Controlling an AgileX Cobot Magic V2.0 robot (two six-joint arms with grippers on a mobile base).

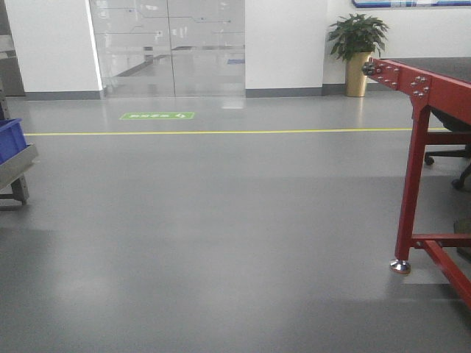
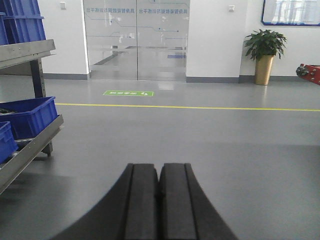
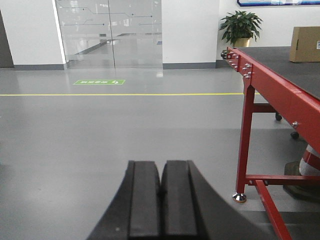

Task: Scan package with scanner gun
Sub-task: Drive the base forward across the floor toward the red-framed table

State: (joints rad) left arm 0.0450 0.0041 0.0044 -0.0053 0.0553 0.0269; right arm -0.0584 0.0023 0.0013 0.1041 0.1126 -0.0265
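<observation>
Package [image 3: 306, 44] on the table [image 3: 280, 60], right of the plant [image 3: 241, 26]

Floor [image 1: 221, 243] is recorded as plain grey, crossed in the upper frame by a yellow line [image 1: 221, 132]; a green marking [image 1: 157, 115] is noted above it. Table frame [image 1: 412, 184] is red, bins [image 2: 30, 115] at left blue, package [image 3: 306, 44] at upper right tan.

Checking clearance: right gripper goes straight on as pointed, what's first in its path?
Looks free: the right gripper points over floor toward the far glass doors. The red table sits off to its right, likely outside that line.
</observation>
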